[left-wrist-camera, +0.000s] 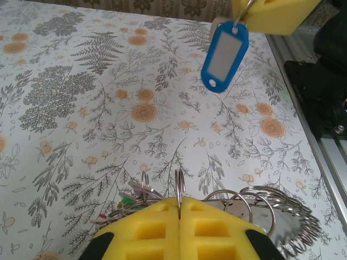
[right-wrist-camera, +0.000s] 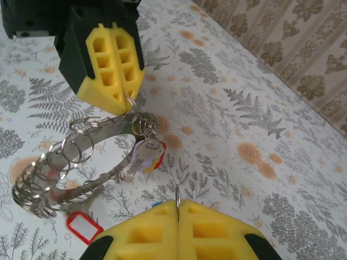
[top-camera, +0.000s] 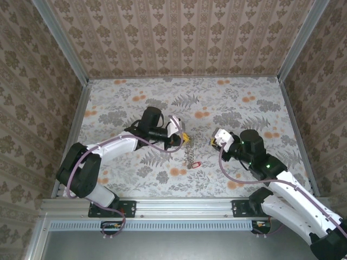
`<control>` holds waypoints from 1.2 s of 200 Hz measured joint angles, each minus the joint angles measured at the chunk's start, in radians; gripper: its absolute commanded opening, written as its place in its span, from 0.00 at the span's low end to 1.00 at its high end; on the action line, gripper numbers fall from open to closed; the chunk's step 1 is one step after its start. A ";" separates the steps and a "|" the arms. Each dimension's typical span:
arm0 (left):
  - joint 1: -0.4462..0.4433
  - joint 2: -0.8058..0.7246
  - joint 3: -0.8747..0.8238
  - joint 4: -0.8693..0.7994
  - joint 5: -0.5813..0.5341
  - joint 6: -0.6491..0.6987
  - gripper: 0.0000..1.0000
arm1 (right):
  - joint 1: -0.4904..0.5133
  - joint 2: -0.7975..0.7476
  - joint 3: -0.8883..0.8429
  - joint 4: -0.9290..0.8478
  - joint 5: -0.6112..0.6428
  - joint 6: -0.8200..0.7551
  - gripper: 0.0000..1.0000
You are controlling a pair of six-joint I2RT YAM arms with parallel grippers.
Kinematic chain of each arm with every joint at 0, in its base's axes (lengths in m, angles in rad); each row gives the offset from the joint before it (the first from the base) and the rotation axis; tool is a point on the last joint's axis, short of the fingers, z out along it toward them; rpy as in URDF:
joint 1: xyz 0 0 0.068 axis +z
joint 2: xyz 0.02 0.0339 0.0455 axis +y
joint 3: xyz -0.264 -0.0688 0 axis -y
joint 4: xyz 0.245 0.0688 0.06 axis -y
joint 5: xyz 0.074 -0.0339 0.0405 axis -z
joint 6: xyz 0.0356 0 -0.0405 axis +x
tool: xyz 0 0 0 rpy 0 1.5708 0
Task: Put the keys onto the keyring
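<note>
The keyring (right-wrist-camera: 65, 162), a large metal loop strung with many small split rings, hangs from my left gripper (right-wrist-camera: 127, 100). Its lower end reaches the table. My left gripper (left-wrist-camera: 179, 201) is shut on one upright split ring of it. A bunch of purple, red and yellow tagged keys (right-wrist-camera: 146, 154) dangles from the keyring near that grip. My right gripper (right-wrist-camera: 178, 205) is shut on the thin ring of a blue-tagged key (left-wrist-camera: 225, 54), which hangs below its pads a short way right of the left gripper (top-camera: 184, 139). A red-tagged key (right-wrist-camera: 81, 226) lies on the table.
The floral table cloth (top-camera: 130, 103) stretches away behind both grippers. Patterned walls (top-camera: 179, 38) close in the back and sides. An aluminium rail (top-camera: 179, 208) runs along the near edge by the arm bases.
</note>
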 measured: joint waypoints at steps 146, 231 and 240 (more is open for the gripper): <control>-0.012 -0.039 -0.006 0.053 -0.016 -0.034 0.00 | 0.001 0.191 0.068 0.063 -0.170 -0.029 0.00; -0.016 -0.039 -0.010 0.068 -0.039 -0.048 0.00 | 0.022 0.266 0.098 0.136 -0.171 0.021 0.00; -0.016 -0.039 -0.010 0.068 -0.039 -0.048 0.00 | 0.026 0.274 0.100 0.145 -0.171 0.024 0.00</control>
